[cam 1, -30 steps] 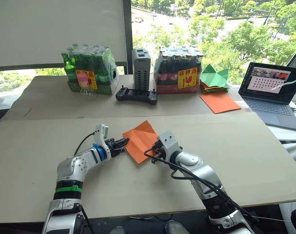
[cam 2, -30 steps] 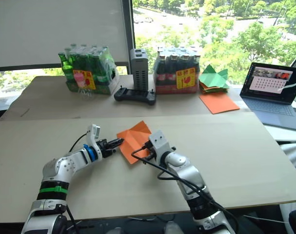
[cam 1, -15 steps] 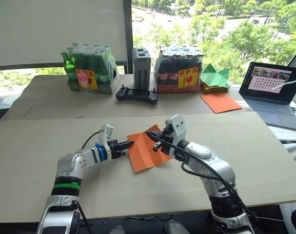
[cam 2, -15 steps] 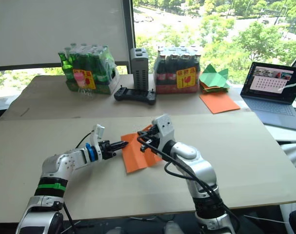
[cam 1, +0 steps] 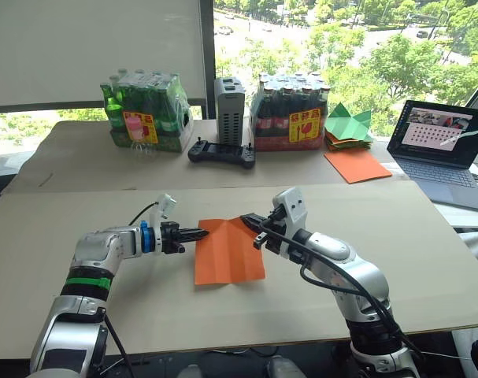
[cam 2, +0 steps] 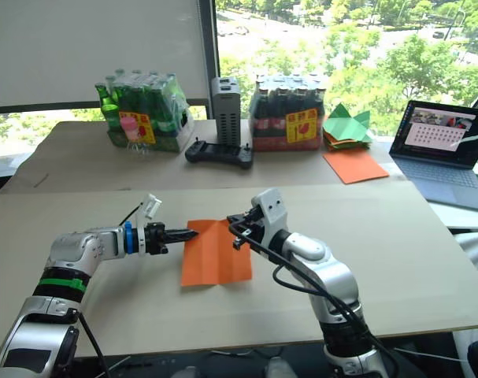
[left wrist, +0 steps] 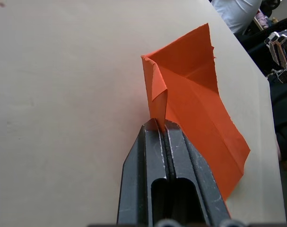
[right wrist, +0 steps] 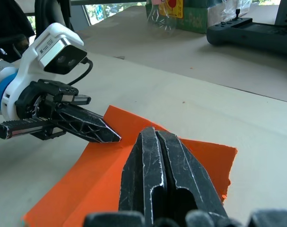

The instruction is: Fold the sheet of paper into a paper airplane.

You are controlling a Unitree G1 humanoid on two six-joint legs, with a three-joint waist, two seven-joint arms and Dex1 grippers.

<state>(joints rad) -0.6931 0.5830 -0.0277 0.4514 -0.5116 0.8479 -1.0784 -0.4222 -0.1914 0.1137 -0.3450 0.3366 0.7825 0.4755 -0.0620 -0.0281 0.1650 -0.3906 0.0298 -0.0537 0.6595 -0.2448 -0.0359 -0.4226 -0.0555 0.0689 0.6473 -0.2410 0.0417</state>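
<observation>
The sheet of paper [cam 1: 229,252] is bright orange, creased and roughly rectangular, and lies almost flat on the table's middle. My left gripper [cam 1: 204,232] is shut on its far left corner, and the pinched corner [left wrist: 156,101] is bent up between the fingers [left wrist: 174,142]. My right gripper [cam 1: 249,221] is shut and hangs just over the sheet's far right part [right wrist: 200,158]. I see no paper between its fingers [right wrist: 143,156]. Both grippers point at each other along the sheet's far edge.
Along the back stand a pack of green bottles [cam 1: 144,110], a grey box [cam 1: 228,98], a black controller [cam 1: 220,152] and a pack of dark bottles [cam 1: 290,114]. Green paper shapes [cam 1: 346,126], a larger orange sheet [cam 1: 357,165] and a laptop [cam 1: 439,142] sit at the back right.
The paper, held up folded by the right gripper, has opened out and now lies nearly flat. The left gripper has closed on its corner and drawn left. The right gripper no longer lifts it.
</observation>
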